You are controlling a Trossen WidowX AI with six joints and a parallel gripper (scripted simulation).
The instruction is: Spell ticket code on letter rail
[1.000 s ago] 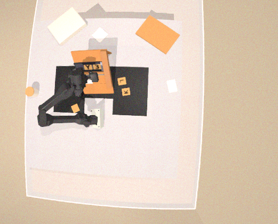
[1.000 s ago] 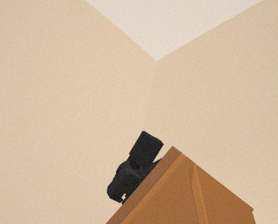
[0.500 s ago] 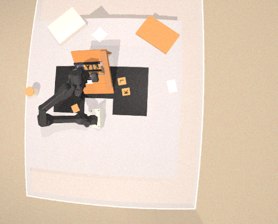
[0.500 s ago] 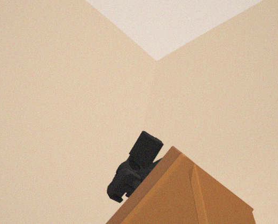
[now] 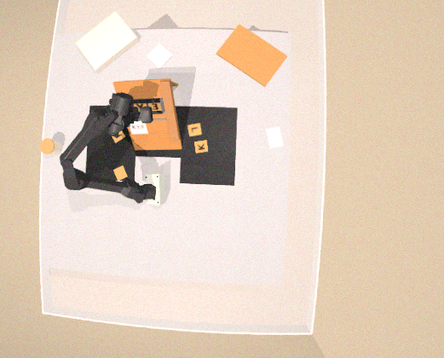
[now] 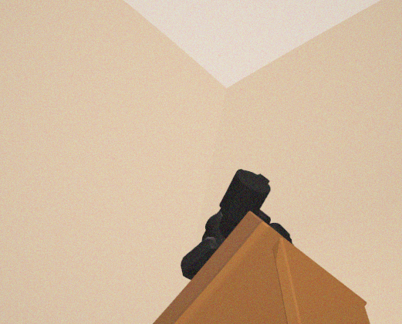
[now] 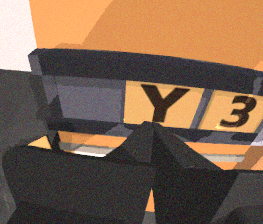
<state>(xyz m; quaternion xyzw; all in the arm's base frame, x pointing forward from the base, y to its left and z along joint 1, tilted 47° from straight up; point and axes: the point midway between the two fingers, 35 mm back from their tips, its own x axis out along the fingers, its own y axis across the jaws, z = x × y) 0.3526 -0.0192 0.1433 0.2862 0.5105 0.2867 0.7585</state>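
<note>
My gripper (image 7: 148, 128) is shut and empty, its tips at the lower edge of the Y tile (image 7: 134, 107) (image 5: 140, 106). The 3 tile (image 7: 210, 114) (image 5: 155, 106) is right of Y, a narrow gap between them. Both are in the dark rail (image 7: 132, 61), whose left part holds no tile. The ticket (image 5: 139, 128) on the orange board (image 5: 155, 140) (image 7: 192, 22) appears to read KY3. The K tile (image 5: 201, 147) and an L-like tile (image 5: 194, 129) lie right of the board. Another tile (image 5: 118, 136) is partly hidden by the arm. A tile (image 5: 120, 173) shows no readable letter.
Black mats (image 5: 213, 170) lie beside the board. A cream block (image 5: 106, 41) and an orange slab (image 5: 252, 55) lie at the back. White cards (image 5: 159, 55) (image 5: 274, 137) lie on the counter. An orange cylinder (image 5: 47, 146) stands near the left edge.
</note>
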